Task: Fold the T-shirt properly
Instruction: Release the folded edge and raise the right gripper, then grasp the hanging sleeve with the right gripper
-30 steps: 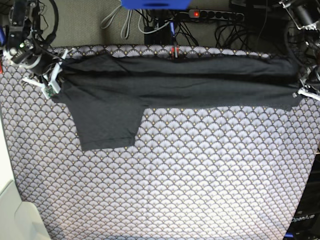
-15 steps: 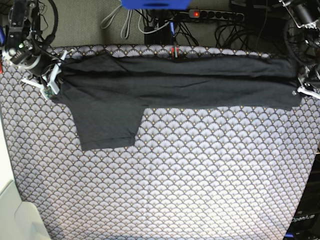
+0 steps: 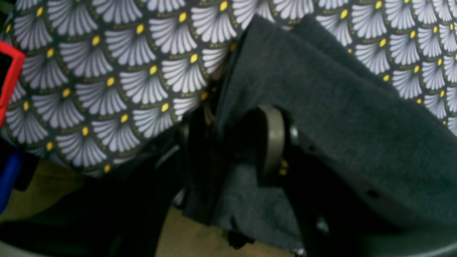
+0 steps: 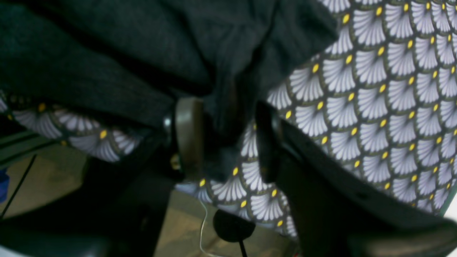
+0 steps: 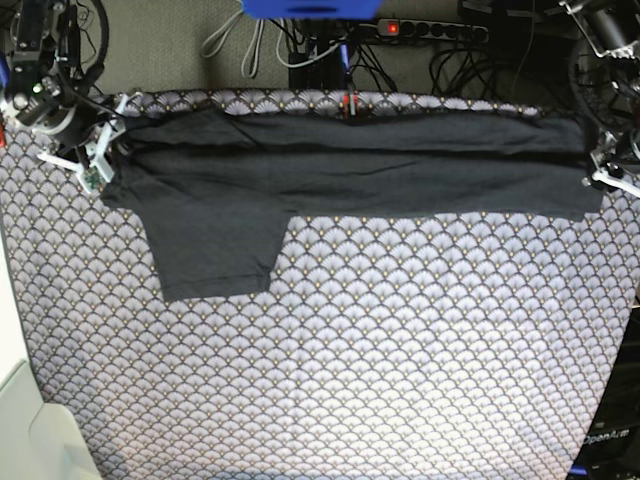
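The dark charcoal T-shirt [image 5: 350, 170] lies in a long folded band across the far part of the table, one sleeve [image 5: 215, 250] pointing toward the near edge at the left. My right gripper [image 5: 100, 160] is at the band's left end. In the right wrist view it [image 4: 228, 139] is open, and a shirt edge [image 4: 221, 114] hangs loose between the spread fingers. My left gripper [image 5: 600, 172] is at the band's right end. Its jaws [image 3: 232, 142] stand apart around the shirt's corner [image 3: 321, 107], with one grey pad [image 3: 273, 142] showing.
The purple-white scallop-patterned cloth [image 5: 400, 350] covers the whole table. Cables and a power strip [image 5: 430, 30] lie behind the far edge, with a blue object [image 5: 310, 8] above them. Floor shows past the cloth's edge [image 4: 228, 192] in both wrist views.
Both grippers have opened and let go of the shirt's ends. The arm at the left of the base view has stayed almost in place. The band has settled flatter.
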Available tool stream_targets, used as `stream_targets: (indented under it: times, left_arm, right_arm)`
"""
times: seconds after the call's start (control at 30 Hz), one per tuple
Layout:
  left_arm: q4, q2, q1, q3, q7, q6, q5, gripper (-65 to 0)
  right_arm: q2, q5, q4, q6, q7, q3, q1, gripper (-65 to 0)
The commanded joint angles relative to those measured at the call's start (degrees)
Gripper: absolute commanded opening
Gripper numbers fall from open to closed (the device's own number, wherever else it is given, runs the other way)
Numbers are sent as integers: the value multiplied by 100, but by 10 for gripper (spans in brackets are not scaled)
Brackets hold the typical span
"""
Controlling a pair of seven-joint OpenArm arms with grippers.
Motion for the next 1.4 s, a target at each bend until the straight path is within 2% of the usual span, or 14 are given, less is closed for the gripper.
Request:
stream_targets:
  times: [0.0, 0.17, 0.3, 0.43, 0.57, 0.7, 0.83, 0.93, 1.1, 1.23, 1.37]
  left_arm:
    - [77, -159, -37, -34, -63, 0, -41, -417]
    - [77, -159, -28, -43, -63, 0, -41, -417]
    - [77, -159, -28, -51, -37, 0, -41, -416]
    - [77, -159, -20, -43, -37, 0, -41, -416]
    - [77, -159, -20, -43, -28, 0, -41, -415]
    - [77, -150, -20, -43, -28, 0, -41, -415]
    - [77, -150, 15, -34, -28, 0, -41, -415]
    - [85, -150, 95, -34, -37, 0, -41, -415]
    - [85, -124, 95, -34, -28, 0, -41, -415]
    - [85, -115, 95, -34, -28, 0, -41, -415]
    - [85, -106, 95, -34, -28, 0, -41, -415]
  right_arm:
    - [135, 49, 95, -23, 100, 160, 18, -390]
    - [153, 49, 104, -23, 100, 644, 53, -390]
    - [162, 49, 121, -23, 65, 881, 413, -390]
    - [188, 40, 104, -23, -339, 811, 985, -388]
    - [170, 23, 86, -23, -797, 283, 1714, -387]
    - [153, 23, -239, -23, -867, -429, 2339, -387]
    - [153, 14, -1400, -23, -841, -1035, 3139, -387]
    - [144, 14, -2595, -23, -814, -1211, 3842, -387]
    - [144, 14, -3932, -23, -304, -1554, 4580, -389]
    - [30, 14, -4398, -23, 65, -1923, 4765, -389]
    - [-85, 14, -4776, -23, 329, -1959, 4888, -389]
